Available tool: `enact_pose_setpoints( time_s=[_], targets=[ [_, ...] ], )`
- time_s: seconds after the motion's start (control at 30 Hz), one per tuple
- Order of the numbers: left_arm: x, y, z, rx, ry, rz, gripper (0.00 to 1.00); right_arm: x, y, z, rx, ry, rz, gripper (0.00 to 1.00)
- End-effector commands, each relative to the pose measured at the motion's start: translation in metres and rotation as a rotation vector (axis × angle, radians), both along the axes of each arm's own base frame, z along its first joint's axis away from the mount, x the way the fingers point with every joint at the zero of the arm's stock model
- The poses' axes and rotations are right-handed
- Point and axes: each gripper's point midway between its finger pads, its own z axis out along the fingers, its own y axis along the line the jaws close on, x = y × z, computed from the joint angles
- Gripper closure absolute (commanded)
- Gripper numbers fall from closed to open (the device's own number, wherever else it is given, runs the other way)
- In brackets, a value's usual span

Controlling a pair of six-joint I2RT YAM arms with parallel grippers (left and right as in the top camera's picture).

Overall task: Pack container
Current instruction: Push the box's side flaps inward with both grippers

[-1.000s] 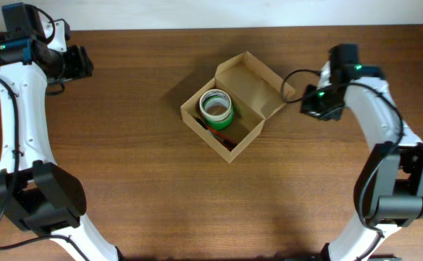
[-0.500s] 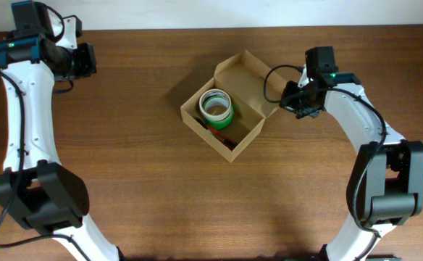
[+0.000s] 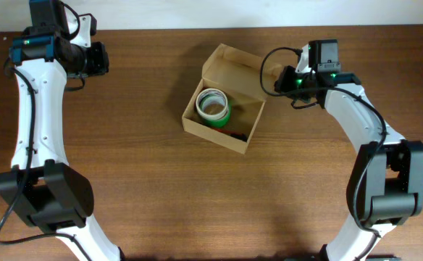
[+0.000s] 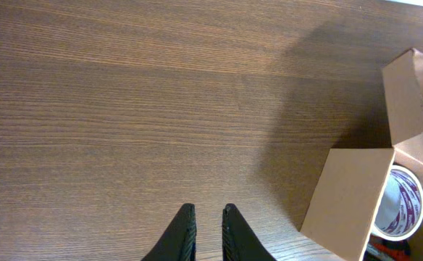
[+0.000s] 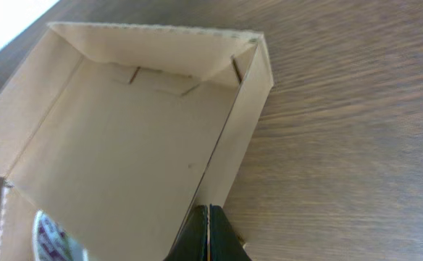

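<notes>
The tape roll (image 3: pixel 214 106) is inside the container (image 3: pixel 211 136); its lid (image 3: pixel 233 65) is not closed yet. My right hand (image 5: pixel 208 230) is shut, my left hand (image 4: pixel 208 214) barely open, empty.

You have the small rectangular tan-brown cardboard box (image 3: pixel 213 135), plain and unmarked, sitting near the middle of the brown wooden table (image 3: pixel 139 181), turned a little askew, its hinged flap lid standing open along the far side and a white-and-green tape roll (image 3: pixel 214 106) lying flat inside.
</notes>
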Motion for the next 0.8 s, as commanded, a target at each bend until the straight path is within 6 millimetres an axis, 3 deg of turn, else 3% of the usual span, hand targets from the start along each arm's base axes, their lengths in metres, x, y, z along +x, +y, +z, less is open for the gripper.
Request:
enact_pose_setpoints(
  time_s=[0.0, 0.23, 0.37, 0.4, 0.47, 0.6, 0.77],
  targets=[
    [0.001, 0.001, 0.002, 0.008, -0.009, -0.004, 0.86, -0.005, 0.030, -0.008, 0.068, 0.020, 0.075, 0.96],
    [0.002, 0.002, 0.003, 0.009, -0.015, -0.004, 0.81, -0.005, 0.063, -0.013, 0.086, 0.000, 0.148, 0.96],
    [0.003, 0.002, 0.003, 0.014, -0.021, -0.002, 0.82, -0.003, 0.069, -0.011, 0.085, -0.022, 0.160, 0.96],
    [0.004, 0.003, 0.003, 0.017, -0.023, 0.000, 0.82, -0.002, 0.067, -0.010, 0.085, -0.022, 0.156, 0.96],
    [0.005, 0.004, 0.002, 0.020, -0.021, 0.002, 0.98, -0.001, 0.062, -0.010, 0.084, -0.024, 0.147, 0.96],
    [0.008, -0.001, -0.019, -0.019, 0.023, -0.007, 0.98, 0.005, 0.044, -0.010, 0.083, -0.028, 0.110, 0.96],
    [0.018, -0.036, -0.058, -0.247, 0.098, -0.076, 0.98, 0.004, 0.019, -0.014, 0.082, 0.004, 0.061, 0.96]
  ],
)
